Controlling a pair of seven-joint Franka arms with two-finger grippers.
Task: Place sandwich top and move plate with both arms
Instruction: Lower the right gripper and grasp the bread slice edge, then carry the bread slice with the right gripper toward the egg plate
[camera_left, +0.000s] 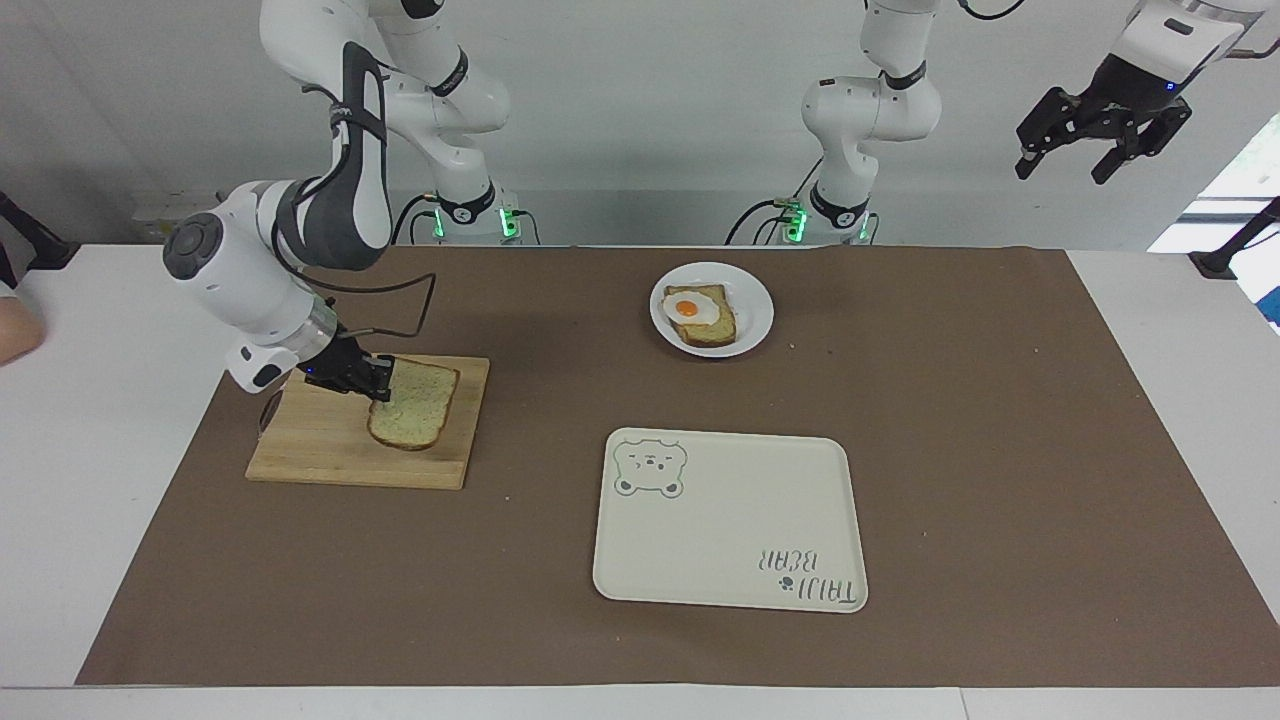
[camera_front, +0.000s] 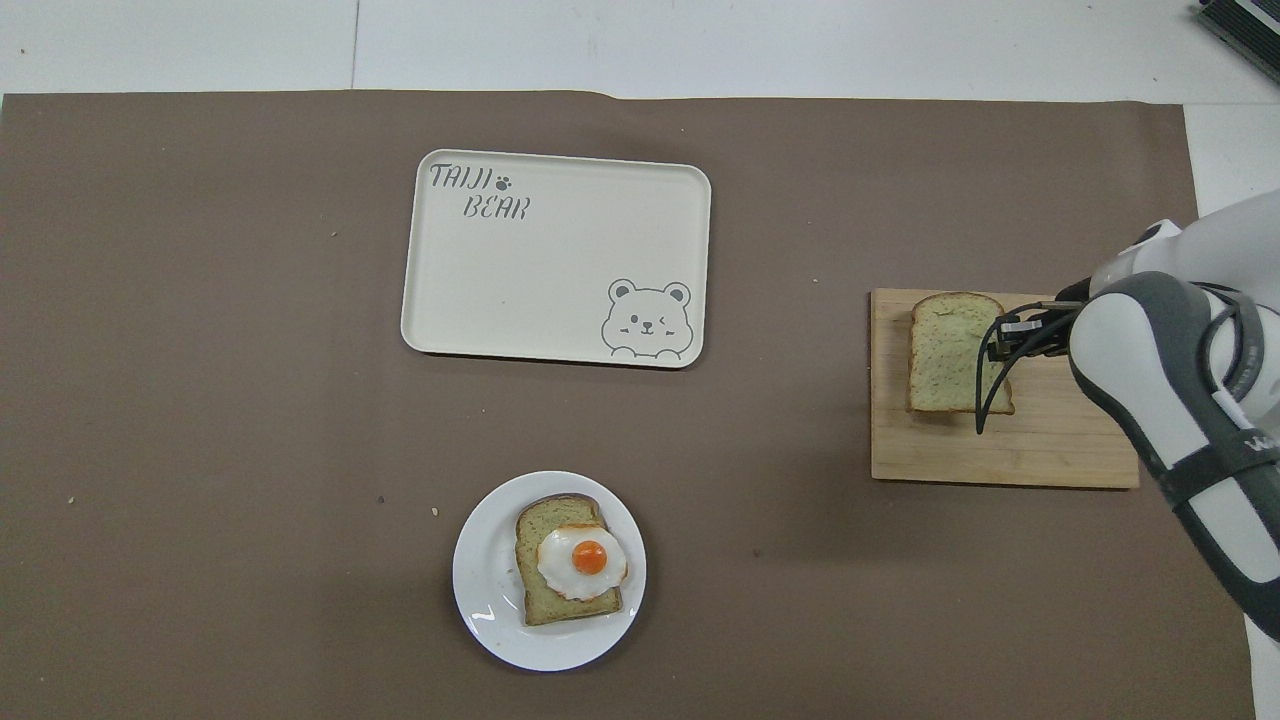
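Right claw pinches one edge of the bread slice over the cutting board; soft, light and floppy, it likely needs gentle edge grip; left claw waits spread.

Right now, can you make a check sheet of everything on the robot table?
Surface: brown mat over a white table.
Job's things: sandwich top gripped at one edge over the cutting board; plate with egg toast, nearer the robots than the tray.
Clutter: small crumbs on the mat.
Grippers: right end effector shut on the sandwich top; left end effector open, waiting high off the table's end.
Cables: black cable looping at the right wrist.
Surroundings: grey wall, nothing else clear.
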